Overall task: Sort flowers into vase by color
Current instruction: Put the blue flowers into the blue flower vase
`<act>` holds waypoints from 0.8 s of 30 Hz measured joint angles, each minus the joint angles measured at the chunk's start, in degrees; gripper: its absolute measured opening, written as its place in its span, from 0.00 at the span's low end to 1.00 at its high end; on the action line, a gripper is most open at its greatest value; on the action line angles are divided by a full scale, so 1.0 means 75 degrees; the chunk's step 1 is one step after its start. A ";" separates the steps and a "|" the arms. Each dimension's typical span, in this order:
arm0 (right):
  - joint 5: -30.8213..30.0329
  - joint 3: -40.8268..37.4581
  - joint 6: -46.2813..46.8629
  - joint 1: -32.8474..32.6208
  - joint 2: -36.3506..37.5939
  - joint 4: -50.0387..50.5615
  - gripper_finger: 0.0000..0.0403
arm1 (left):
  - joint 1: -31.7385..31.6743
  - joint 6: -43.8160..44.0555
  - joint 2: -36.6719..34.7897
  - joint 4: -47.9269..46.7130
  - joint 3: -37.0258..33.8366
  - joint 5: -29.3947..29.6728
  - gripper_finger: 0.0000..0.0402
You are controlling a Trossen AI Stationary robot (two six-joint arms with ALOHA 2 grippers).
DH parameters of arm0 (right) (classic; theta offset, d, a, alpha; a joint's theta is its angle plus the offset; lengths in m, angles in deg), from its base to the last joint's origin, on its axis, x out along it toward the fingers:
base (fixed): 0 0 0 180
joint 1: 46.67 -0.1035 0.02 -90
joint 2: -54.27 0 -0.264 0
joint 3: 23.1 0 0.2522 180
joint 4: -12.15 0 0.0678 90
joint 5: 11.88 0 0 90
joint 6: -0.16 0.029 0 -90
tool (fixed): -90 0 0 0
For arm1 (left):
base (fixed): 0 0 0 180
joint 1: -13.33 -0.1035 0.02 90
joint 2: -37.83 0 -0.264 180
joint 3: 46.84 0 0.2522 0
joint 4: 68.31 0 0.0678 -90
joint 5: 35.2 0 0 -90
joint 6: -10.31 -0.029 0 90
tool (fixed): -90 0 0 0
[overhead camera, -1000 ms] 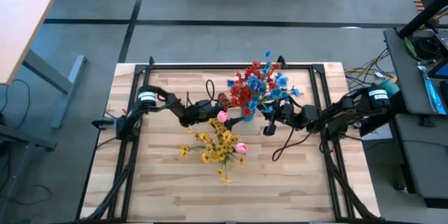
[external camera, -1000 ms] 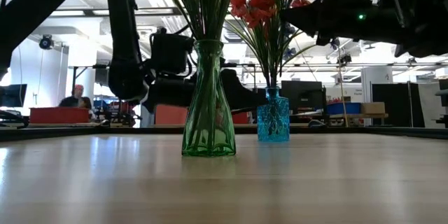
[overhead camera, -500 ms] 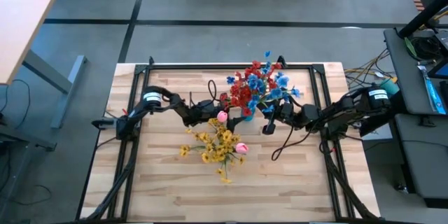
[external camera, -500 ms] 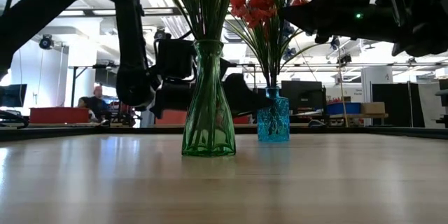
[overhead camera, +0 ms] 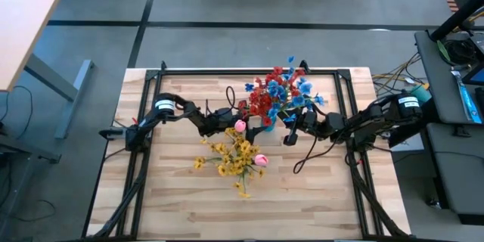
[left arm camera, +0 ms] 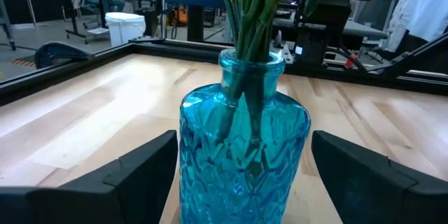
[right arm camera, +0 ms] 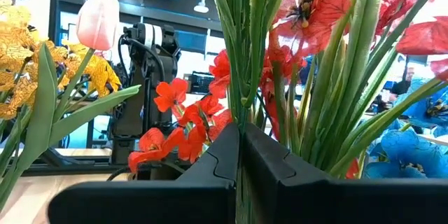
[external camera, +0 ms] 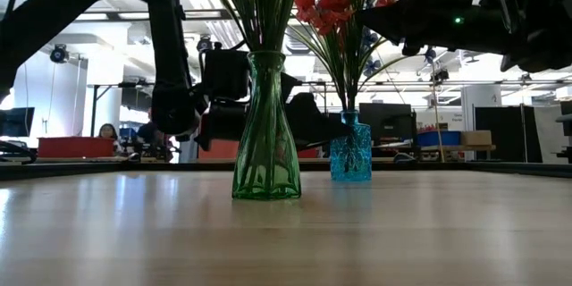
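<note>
Centrally on the wooden table [overhead camera: 174, 197], two vases are seen: a green glass vase [external camera: 265, 130] nearer the front edge, filled with yellow sprigs [overhead camera: 233, 156] and two pink buds [overhead camera: 260, 159], and a blue glass vase [left arm camera: 245, 147] behind it, filled with red blooms [overhead camera: 262, 101] and blue blooms [overhead camera: 290, 88] together. In the low view the blue vase [external camera: 350, 151] is seen standing just right of the green one and farther back.

The left gripper [left arm camera: 245, 171] is held low at the blue vase, its fingers spread wide so that one dark finger [left arm camera: 140, 168] is seen on either side of the glass. A gap is visible between each finger and the vase, so nothing is gripped. Green stems [left arm camera: 252, 14] are seen rising out of the vase's neck.

The right gripper [right arm camera: 241, 175] is held up among the red and blue bouquet, its two fingers pressed together. A thin green stem appears to run down at the seam between them, though whether it is actually pinched cannot be told. In the high view the right arm [overhead camera: 363, 125] is seen reaching in from the table's right side towards the blue vase.
</note>
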 joint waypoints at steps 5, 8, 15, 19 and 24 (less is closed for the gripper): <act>0.0000 0.0016 0.0001 0.0000 0.0000 0.0005 0.02 | -0.0002 -0.0001 0.0000 -0.0050 0.0002 0.0055 0.78; 0.0000 0.0130 0.0059 0.0000 -0.0004 0.0022 0.02 | -0.0003 -0.0020 0.0000 -0.0265 0.0129 0.0058 0.78; 0.0000 0.0332 0.0082 0.0000 -0.0487 0.0090 0.02 | 0.0017 -0.0274 0.0000 -0.0649 0.0373 0.0086 0.78; -0.0005 0.0329 0.0062 0.0000 -0.0599 0.0006 0.02 | 0.0003 -0.0272 0.0000 -0.0559 0.0329 0.0090 0.78; -0.0213 0.0329 -0.0273 -0.0003 -0.0497 -0.0010 0.02 | 0.0000 -0.0274 0.0000 -0.0594 0.0329 0.0090 0.78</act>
